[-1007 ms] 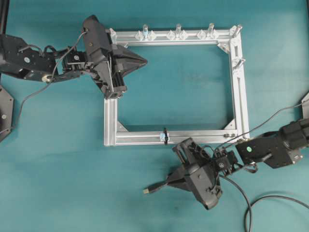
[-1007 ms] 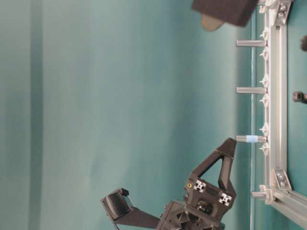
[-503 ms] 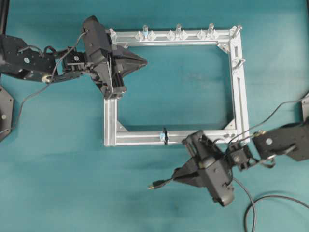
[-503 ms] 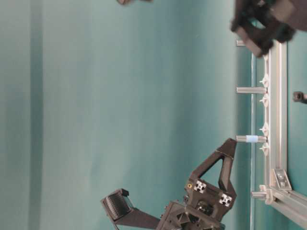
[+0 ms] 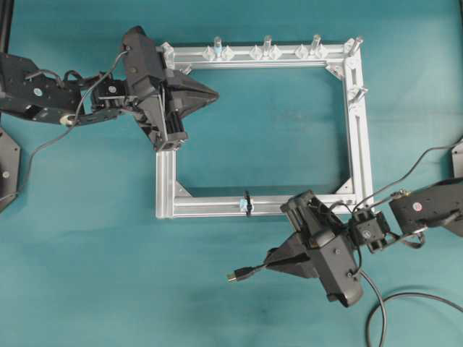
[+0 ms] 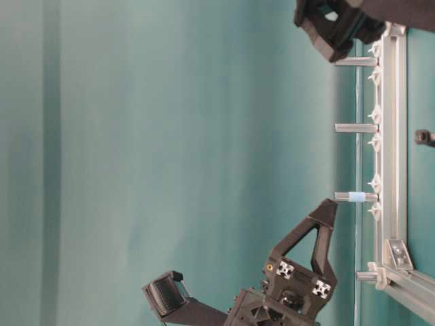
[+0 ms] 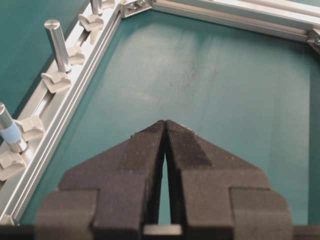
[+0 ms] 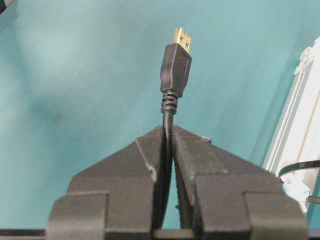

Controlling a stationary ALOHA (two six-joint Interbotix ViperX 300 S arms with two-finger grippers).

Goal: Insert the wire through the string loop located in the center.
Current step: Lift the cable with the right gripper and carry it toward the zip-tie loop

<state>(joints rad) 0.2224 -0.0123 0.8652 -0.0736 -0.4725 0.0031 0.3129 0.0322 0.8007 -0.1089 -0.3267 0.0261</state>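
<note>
I hold the wire pinched in my right end effector, plug sticking out so it can poke through. The string loop sits mid-way on the frame's near bar, just beside. My left end effector is squeezed together, empty.

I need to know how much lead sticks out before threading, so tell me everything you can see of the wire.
The wire is a thin black cable ending in a moulded black plug with a ribbed strain relief and a gold-coloured metal tip. The right pincer is shut on the cable just behind the relief, so only the plug projects. In the overhead view the plug points left, below the frame bar. Behind the pincer the cable trails off in a loose curve on the teal table.
</note>
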